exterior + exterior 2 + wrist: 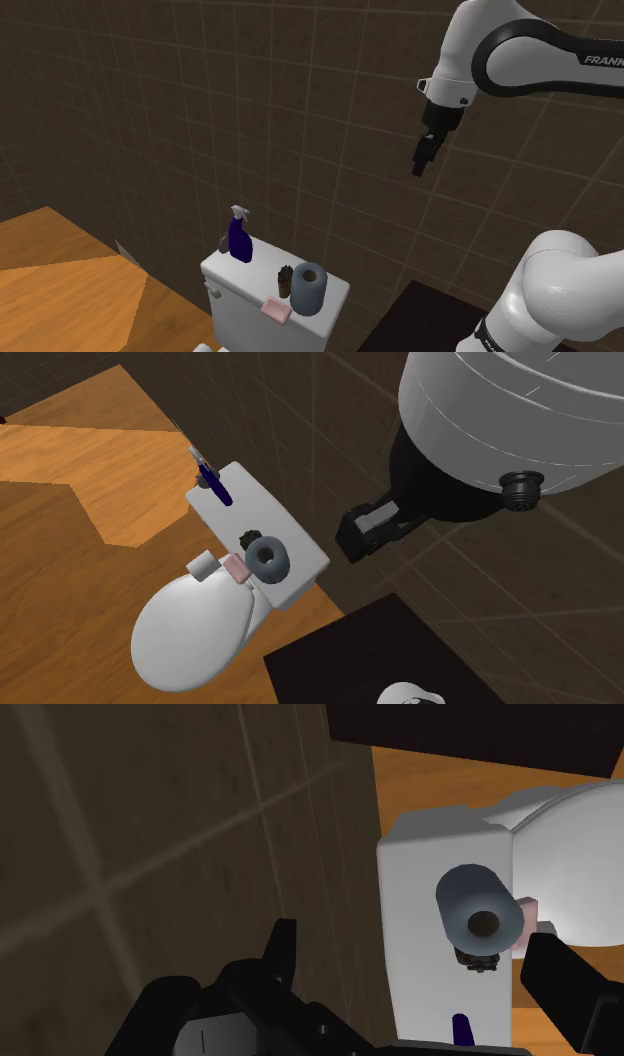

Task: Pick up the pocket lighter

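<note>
Overhead, a white arm (520, 50) hangs its black gripper (421, 160) beside a tiled wall (250, 100), fingers spread apart and empty. Well below stands a white toilet (190, 632). On its tank lid (250, 275) sit a grey roll (308, 288), a blue spray bottle (239, 240), a pink bar (276, 309) and a small dark object, probably the lighter (284, 281), tight against the roll. Descending fingers could catch the roll, because it crowds the lighter, and knock either off the lid.

The shoulder view faces the tiled wall (200, 120) from afar, the second exterior and wrist views look steeply down, all sharing the toilet tank (243, 300).
</note>
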Motion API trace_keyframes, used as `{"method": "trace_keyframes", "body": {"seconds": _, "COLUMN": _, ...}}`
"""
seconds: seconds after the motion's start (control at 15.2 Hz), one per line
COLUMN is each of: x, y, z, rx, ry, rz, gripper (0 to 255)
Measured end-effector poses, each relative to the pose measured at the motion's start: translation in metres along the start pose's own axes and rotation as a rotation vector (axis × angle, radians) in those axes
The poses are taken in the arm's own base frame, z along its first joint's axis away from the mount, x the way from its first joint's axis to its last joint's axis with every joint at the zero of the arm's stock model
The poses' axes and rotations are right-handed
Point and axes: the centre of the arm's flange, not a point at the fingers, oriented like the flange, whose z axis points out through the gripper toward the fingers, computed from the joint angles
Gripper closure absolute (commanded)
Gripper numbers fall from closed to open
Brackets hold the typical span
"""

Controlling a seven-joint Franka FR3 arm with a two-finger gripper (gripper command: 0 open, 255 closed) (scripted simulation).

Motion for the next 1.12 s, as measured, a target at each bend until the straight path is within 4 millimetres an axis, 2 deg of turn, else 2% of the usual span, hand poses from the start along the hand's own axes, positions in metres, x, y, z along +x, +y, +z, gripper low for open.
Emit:
{"method": "trace_keyframes", "body": {"seconds": 0.07, "x": 0.000, "y": 0.000, "z": 0.000, "rx": 0.000, "ry": 0.000, "rz": 0.000, "gripper": 0}}
{"method": "trace_keyframes", "body": {"seconds": 0.26, "x": 0.008, "y": -0.009, "z": 0.022, "rx": 0.010, "ry": 0.009, "rz": 0.015, "gripper": 0}}
{"method": "trace_keyframes", "body": {"seconds": 0.33, "x": 0.014, "y": -0.009, "z": 0.032, "rx": 0.015, "ry": 0.012, "rz": 0.021, "gripper": 0}}
{"method": "trace_keyframes", "body": {"seconds": 0.92, "x": 0.053, "y": -0.057, "z": 0.133, "rx": 0.059, "ry": 0.054, "rz": 0.087, "gripper": 0}}
{"method": "trace_keyframes", "body": {"seconds": 1.12, "x": 0.072, "y": -0.067, "z": 0.165, "rx": 0.074, "ry": 0.069, "rz": 0.109, "gripper": 0}}
